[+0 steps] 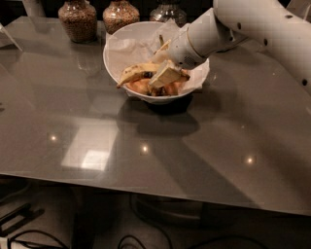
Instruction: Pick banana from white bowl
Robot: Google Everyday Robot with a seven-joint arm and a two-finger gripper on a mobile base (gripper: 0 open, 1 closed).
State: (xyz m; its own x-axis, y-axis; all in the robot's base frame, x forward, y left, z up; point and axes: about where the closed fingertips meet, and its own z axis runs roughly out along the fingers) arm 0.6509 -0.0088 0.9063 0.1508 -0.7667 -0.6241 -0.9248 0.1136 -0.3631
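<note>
The white bowl (119, 44), lined with crumpled white paper, stands at the back middle of the grey table (146, 146). A yellow banana (133, 73) with dark spots lies in its front part, its tip sticking out over the left front rim, among orange-brown fruit pieces (141, 86). My gripper (164, 73) comes in from the upper right on a white arm and reaches down into the bowl at the banana's right end. One pale finger (166, 76) shows over the fruit.
Two grain-filled glass jars (77, 19) (120, 14) and a third clear jar (167, 10) stand along the table's back edge behind the bowl. A white object's corner (8, 38) shows at the far left. Cables lie on the floor below the front edge.
</note>
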